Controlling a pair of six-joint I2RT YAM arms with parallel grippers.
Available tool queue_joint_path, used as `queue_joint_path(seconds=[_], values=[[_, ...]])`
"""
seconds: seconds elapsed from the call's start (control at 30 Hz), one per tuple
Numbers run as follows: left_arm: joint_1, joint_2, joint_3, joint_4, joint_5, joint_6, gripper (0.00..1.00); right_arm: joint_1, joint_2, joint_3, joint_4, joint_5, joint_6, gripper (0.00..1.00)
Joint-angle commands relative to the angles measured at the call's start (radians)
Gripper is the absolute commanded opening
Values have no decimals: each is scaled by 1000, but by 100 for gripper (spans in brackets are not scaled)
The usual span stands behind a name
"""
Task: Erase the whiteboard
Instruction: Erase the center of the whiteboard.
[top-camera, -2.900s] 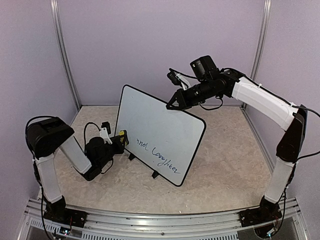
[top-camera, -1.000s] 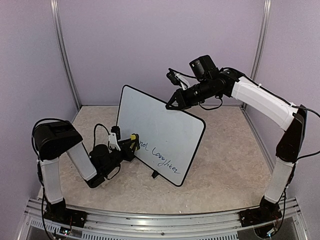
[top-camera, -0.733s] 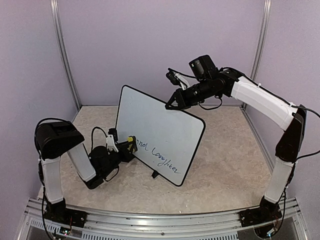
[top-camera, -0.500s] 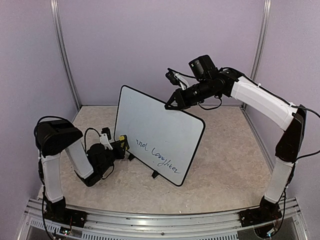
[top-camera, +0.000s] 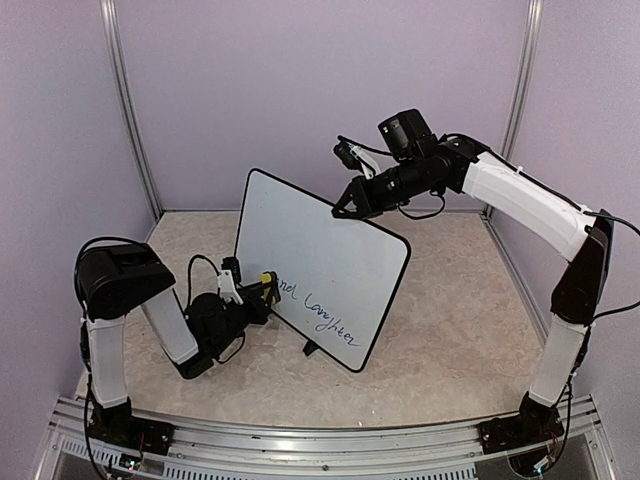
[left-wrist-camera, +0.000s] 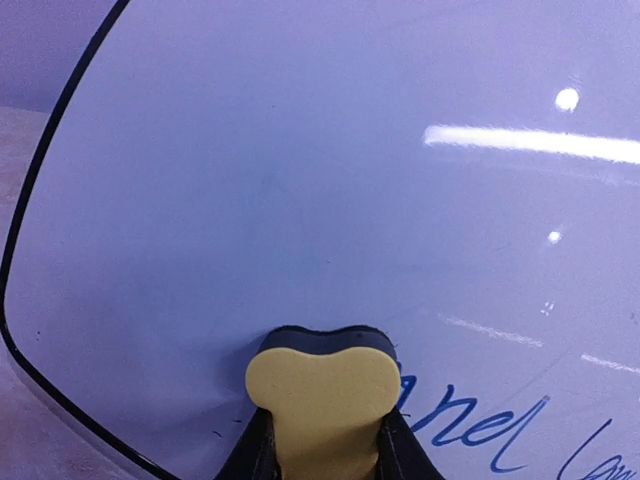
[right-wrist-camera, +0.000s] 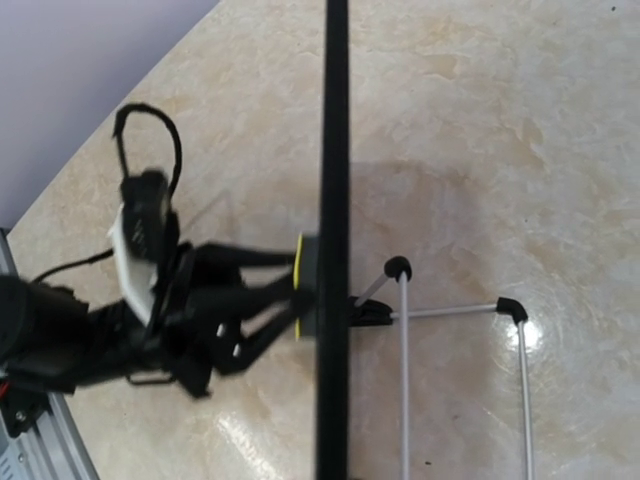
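Beige marbled desk (top-camera: 450, 330). White rectangular black-framed whiteboard (top-camera: 320, 250) stands tilted between both arms. Left fingers (top-camera: 258, 290) clenched on yellow foam eraser (left-wrist-camera: 320, 400), pressed against board beside blue handwriting (top-camera: 318, 305). Right fingers (top-camera: 347, 207) at top edge; grip unclear.

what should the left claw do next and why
Probably sweep the eraser right across the blue writing: the left claw holds it against the whiteboard just left of those words, and the right claw grips the board's top edge.

All three views share the whiteboard (top-camera: 320, 260): overhead, close face-on, and down its edge.
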Motion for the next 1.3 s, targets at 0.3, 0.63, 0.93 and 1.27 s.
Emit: queue_joint_path(seconds=[0.3, 0.63, 0.93, 1.27], values=[[-174, -20, 110, -124, 132, 70, 13, 69, 48, -26, -98, -173, -88, 0], [1, -70, 45, -156, 29, 154, 13, 69, 45, -36, -112, -158, -99, 0], [53, -77, 97, -215, 12, 310, 12, 69, 59, -23, -115, -162, -100, 0], [-73, -7, 82, -107, 120, 279, 12, 69, 83, 3, -126, -165, -99, 0]])
